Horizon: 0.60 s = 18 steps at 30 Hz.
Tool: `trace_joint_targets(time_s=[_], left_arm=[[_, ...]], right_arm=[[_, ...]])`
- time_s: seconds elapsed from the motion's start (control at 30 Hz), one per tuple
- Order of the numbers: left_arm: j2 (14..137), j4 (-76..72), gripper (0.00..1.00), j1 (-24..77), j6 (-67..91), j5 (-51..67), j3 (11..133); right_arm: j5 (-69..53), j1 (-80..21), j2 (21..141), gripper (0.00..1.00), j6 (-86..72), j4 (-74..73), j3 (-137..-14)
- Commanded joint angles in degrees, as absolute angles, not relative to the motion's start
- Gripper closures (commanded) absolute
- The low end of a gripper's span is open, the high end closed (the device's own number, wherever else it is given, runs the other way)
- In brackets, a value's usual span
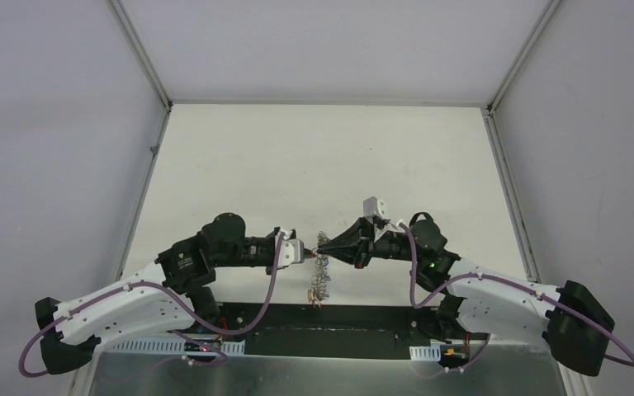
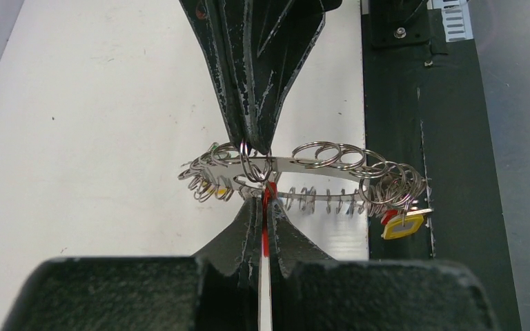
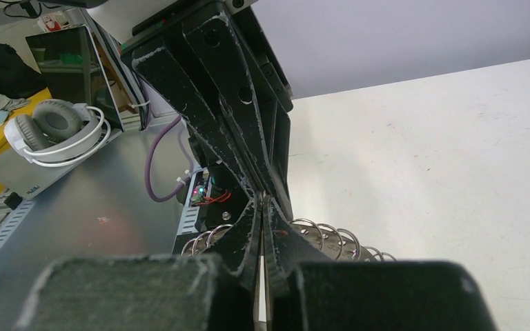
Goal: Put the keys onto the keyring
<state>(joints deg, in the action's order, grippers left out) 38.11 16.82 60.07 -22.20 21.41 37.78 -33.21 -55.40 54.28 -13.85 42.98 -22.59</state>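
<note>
The keyring (image 2: 317, 165) is a flat silver band fringed with many small split rings, with a yellow tag (image 2: 404, 225) and a red one at one end. It hangs between both grippers above the table, and shows in the top view (image 1: 322, 271). My right gripper (image 2: 254, 148) comes in from the side, shut on the band and one small ring. My left gripper (image 2: 266, 201) is shut on the red key (image 2: 268, 195), whose tip touches the ring. In the right wrist view the right gripper (image 3: 260, 201) is shut tip to tip against the left fingers (image 3: 234, 124). The black key is out of view.
The white table (image 1: 322, 157) stretches behind the arms, bounded by metal rails and grey walls. A black base plate (image 2: 421, 124) and a steel sheet (image 1: 322, 375) lie at the near edge. White headphones (image 3: 52, 131) sit off the table.
</note>
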Motion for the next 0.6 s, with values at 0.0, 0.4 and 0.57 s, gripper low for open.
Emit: trace_joint_targets(time_s=[0.0, 0.4, 0.57], left_arm=[[38.38, 18.73, 1.0, 60.75, -23.66, 24.55, 41.09], [31.72, 18.29, 0.61, 60.75, -20.25, 19.71, 40.2], [32.35, 16.69, 0.61, 60.73, -16.75, 19.81, 41.74]], right_arm=[[-32.0, -55.63, 52.56, 1.0, -13.83, 50.27, -23.47], [-31.79, -55.68, 52.04, 1.0, -13.86, 50.27, -23.12], [-31.9, -55.63, 52.36, 1.0, -13.94, 50.36, -23.2]])
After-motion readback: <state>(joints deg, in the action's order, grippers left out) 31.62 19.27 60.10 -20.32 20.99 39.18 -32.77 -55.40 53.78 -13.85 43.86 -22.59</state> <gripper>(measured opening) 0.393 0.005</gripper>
